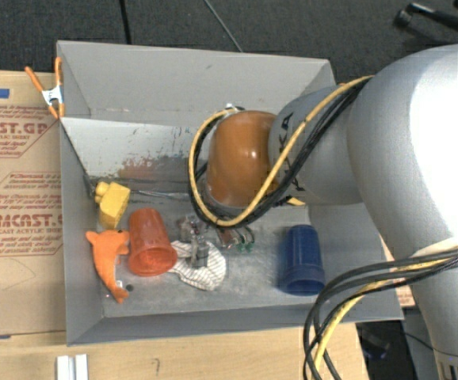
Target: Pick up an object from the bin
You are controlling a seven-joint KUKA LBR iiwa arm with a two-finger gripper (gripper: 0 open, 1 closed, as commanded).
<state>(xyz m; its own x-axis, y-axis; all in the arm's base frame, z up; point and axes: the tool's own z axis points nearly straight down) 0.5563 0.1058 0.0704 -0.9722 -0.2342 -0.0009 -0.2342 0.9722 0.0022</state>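
My gripper (pixel 195 242) reaches down under the arm's orange cover to the middle of the bin floor. Its dark fingers stand on a crumpled white checked cloth (pixel 206 269); how far apart they are is not clear. Just left of them an orange plastic cup (pixel 149 242) lies on its side, mouth toward the front. An orange fish-shaped toy (pixel 108 257) lies further left, by the bin's left wall.
A yellow block-shaped toy (pixel 113 200) sits at the back left. A dark blue cup (pixel 299 258) lies on its side at the right of the floor. A small green thing (pixel 246 246) peeks out beside the gripper. The arm covers the back part of the bin's right half.
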